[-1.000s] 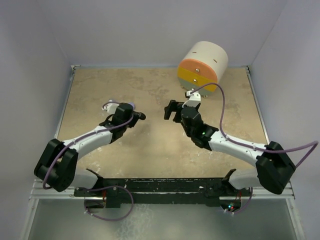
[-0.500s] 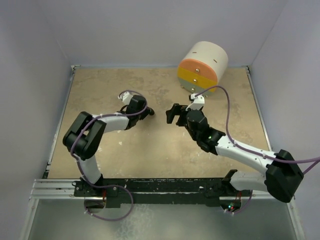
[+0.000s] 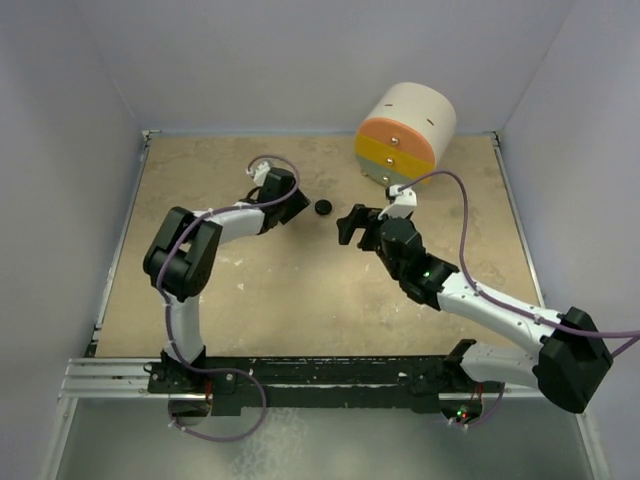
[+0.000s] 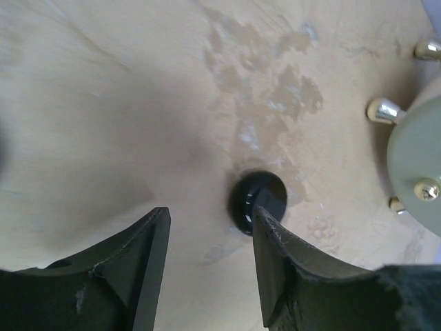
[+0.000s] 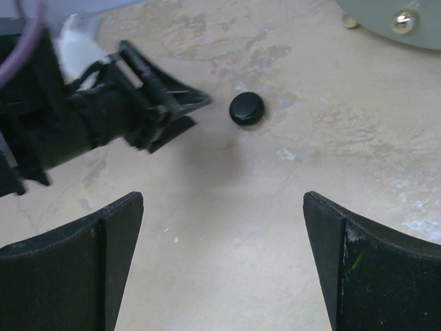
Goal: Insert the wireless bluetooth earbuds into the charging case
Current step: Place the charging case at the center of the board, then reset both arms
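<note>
My left pincer (image 4: pixel 210 227) stands half-open, empty, the small glossy black rounded puck (image 4: pixel 262 189) lying free just beyond its tip in the table's (image 3: pixel 300 290) far half, my right pincer (image 5: pixel 222 200) gaping wide towards it, seemingly for pickup.

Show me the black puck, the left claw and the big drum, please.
black puck (image 5: pixel 246 108), right wrist view, middle of its top.
left claw (image 4: pixel 209 231), left wrist view, midway between its fingertips.
big drum (image 3: pixel 420 108), top view, its cream side wall.

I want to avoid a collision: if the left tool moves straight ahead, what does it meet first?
Probably the black round puck on the table, just ahead of the left tool and slightly to one side of its gap; the distance is unclear.
</note>
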Tool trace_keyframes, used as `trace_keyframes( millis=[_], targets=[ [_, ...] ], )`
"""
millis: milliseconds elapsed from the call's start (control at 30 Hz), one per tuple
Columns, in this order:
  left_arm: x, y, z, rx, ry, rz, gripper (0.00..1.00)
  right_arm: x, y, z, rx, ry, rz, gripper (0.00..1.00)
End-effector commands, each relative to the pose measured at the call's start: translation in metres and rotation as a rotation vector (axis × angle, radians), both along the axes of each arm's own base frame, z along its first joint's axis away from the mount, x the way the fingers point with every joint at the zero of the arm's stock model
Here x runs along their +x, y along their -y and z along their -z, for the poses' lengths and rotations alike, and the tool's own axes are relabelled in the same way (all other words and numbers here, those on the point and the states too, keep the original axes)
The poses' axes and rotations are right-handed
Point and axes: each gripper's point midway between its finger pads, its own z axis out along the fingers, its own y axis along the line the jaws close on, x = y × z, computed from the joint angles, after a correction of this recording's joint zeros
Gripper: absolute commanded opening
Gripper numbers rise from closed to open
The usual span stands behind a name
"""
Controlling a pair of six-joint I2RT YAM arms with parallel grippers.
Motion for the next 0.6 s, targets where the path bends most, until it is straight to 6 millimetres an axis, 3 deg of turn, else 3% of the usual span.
trace_keyframes(
  millis=[0, 200, 333, 433, 567],
  targets=[
    [0.011, -0.072, -0.075, 0.032, 0.108, -0.099, 0.5, 0.037, 0.046, -0.032, 0.082, 0.029, 0.118, 1.0],
    [-0.013, -0.221, -0.141, 0.044, 0.178, -0.288, 0.5, 0.089, 0.152, -0.06, -0.002, 0.067, 0.373, 1.0],
    [-0.05, -0.302, -0.161, 0.09, 0.171, -0.427, 0.51, 0.106, 0.212, -0.077, 0.012, 0.076, 0.476, 1.0],
    [-0.078, -0.336, -0.163, 0.116, 0.149, -0.495, 0.52, 0.107, 0.243, -0.079, 0.011, 0.082, 0.522, 1.0],
    [-0.105, -0.351, -0.157, 0.134, 0.129, -0.527, 0.52, 0.103, 0.269, -0.079, -0.001, 0.084, 0.553, 1.0]
  ],
)
